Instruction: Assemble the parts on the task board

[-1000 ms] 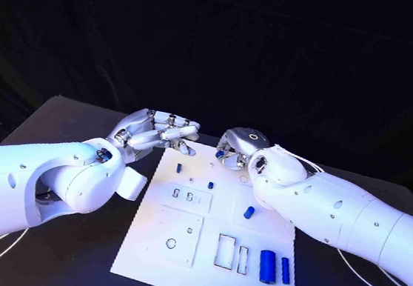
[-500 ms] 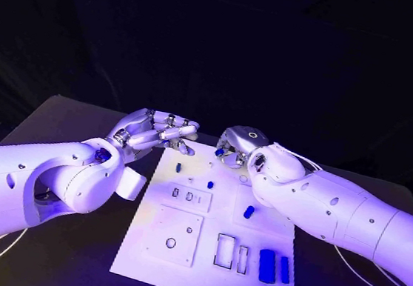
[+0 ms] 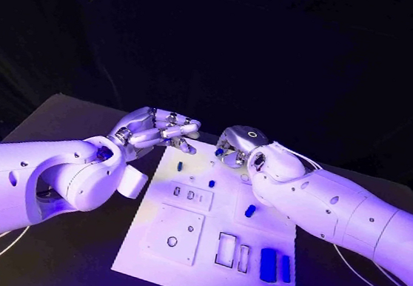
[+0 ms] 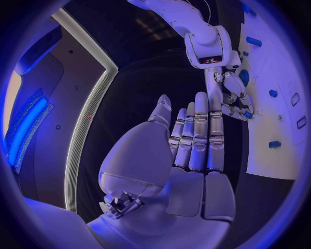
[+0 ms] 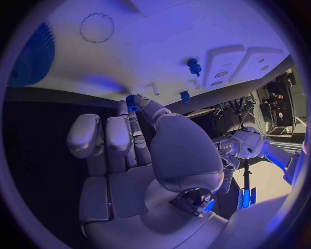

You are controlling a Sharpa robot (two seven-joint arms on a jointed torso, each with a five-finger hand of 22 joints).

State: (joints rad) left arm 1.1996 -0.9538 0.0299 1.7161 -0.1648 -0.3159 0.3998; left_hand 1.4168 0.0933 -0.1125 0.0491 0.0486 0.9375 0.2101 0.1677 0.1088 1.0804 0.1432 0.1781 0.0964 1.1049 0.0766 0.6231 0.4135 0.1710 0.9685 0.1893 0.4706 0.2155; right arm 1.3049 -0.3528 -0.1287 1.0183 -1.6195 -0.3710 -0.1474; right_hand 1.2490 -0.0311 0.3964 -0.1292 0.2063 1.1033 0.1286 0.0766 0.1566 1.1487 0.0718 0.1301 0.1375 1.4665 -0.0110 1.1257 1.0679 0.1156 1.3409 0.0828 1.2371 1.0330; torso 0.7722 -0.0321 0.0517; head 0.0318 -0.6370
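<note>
The task board [image 3: 209, 264] lies mid-desk; we find the right robot hand [image 3: 234, 148] pinching a small blue part [image 5: 132, 101] at its far edge — apparently for insertion — with the left robot hand [image 3: 154, 131] empty, fingers loosely extended.

The task board [image 3: 206, 278] is a smooth, matt white plate that looks like plastic, with shallow cut recesses. The parts [image 3: 268, 264] on it at about 5 o'clock are smooth blue plastic with a slight sheen. The bench [image 3: 71, 115] is matt black. Both arms wear glossy white plastic shells; the left hand [image 3: 152, 130] has pale plastic fingers with silvery joints, and the right hand [image 3: 234, 148] looks like polished silvery metal, catching bright highlights.
</note>
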